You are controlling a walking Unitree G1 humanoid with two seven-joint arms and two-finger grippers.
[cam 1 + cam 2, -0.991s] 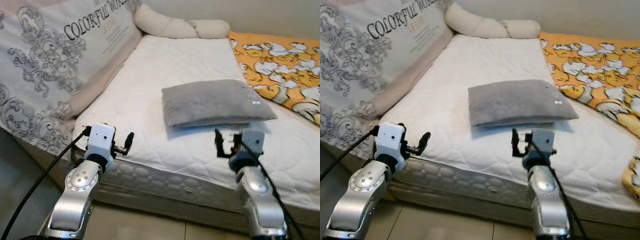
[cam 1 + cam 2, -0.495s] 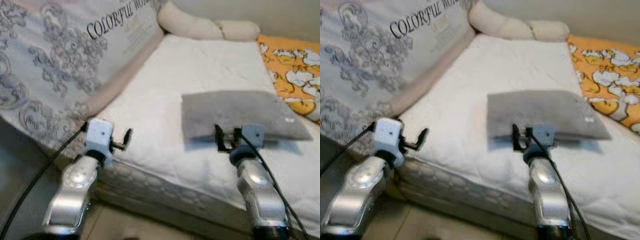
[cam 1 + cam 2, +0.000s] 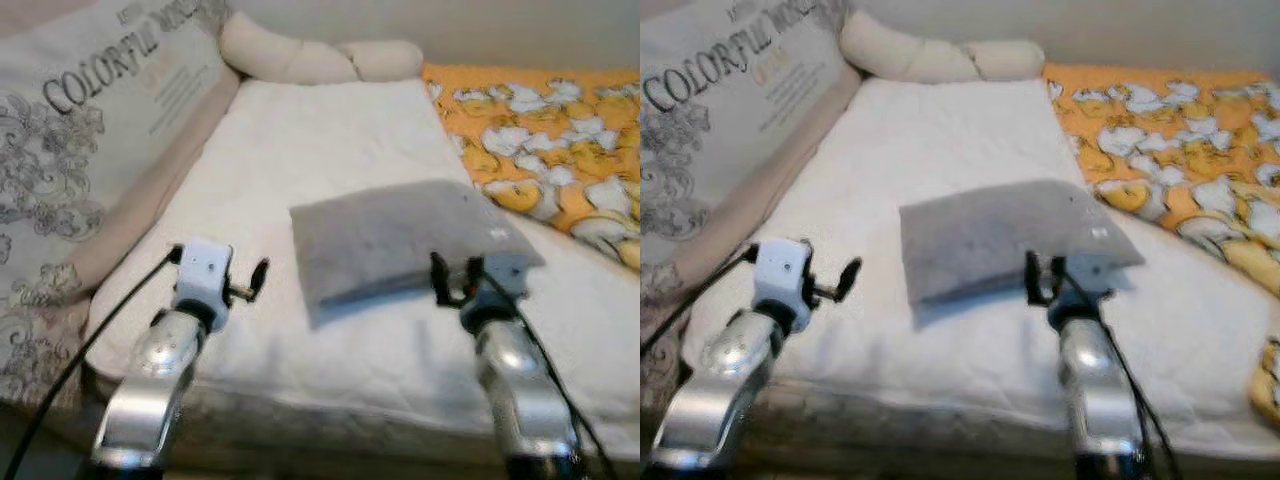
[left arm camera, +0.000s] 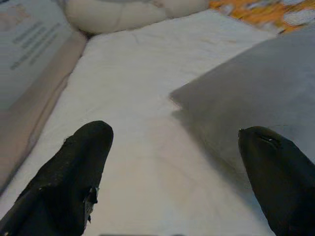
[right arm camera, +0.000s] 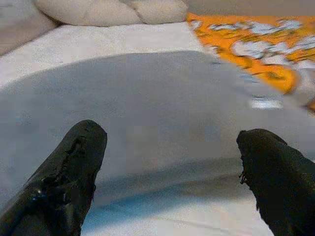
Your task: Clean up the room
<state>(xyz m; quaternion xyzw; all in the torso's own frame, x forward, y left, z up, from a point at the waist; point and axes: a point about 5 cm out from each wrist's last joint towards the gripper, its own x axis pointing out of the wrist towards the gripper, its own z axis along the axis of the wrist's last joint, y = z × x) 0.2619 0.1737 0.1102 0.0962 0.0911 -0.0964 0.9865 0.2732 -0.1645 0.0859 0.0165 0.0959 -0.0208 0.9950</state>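
The soft flat grey pillow (image 3: 400, 238) lies on the white quilted mattress (image 3: 330, 140) just in front of the wide-open right pincer (image 5: 172, 177), which should push forward low and pinch its near edge, while the open left pincer (image 4: 172, 172) waits beside it.

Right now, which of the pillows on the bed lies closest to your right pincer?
The flat grey pillow mid-mattress, right before the open right pincer. The cream bolster lies at the far end; the big printed cushion leans along the robot's left.
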